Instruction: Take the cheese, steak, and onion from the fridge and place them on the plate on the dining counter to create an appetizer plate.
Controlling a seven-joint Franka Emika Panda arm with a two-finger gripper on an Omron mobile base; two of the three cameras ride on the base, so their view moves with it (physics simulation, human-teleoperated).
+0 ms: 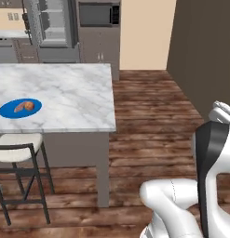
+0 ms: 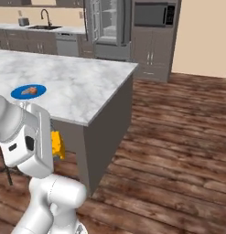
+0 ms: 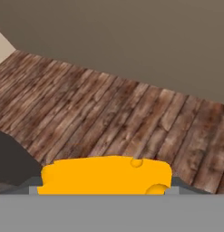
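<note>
The yellow-orange cheese (image 3: 106, 176) sits across the bottom of the hand view, with my gripper (image 3: 104, 188) shut on it above the wooden floor. In the right base view the cheese (image 2: 57, 145) pokes out beside my arm, below the edge of the dining counter (image 2: 82, 87). The blue plate (image 1: 20, 108) lies on the dining counter (image 1: 74, 93) near its front edge. On it lie the steak (image 1: 18, 108) and the onion (image 1: 29, 105). From the right the plate (image 2: 18, 93) is seen with the steak (image 2: 26, 91) and the onion (image 2: 35, 90). The fridge (image 1: 51, 23) stands open at the back.
A pale-cushioned stool (image 1: 16, 148) stands at the counter's near side. A dark microwave (image 1: 98, 14) is built in right of the fridge (image 2: 107, 23). A sink worktop (image 2: 41, 28) runs along the far wall. Wooden floor (image 1: 149, 116) spreads to the right, bounded by a brown wall (image 1: 205, 51).
</note>
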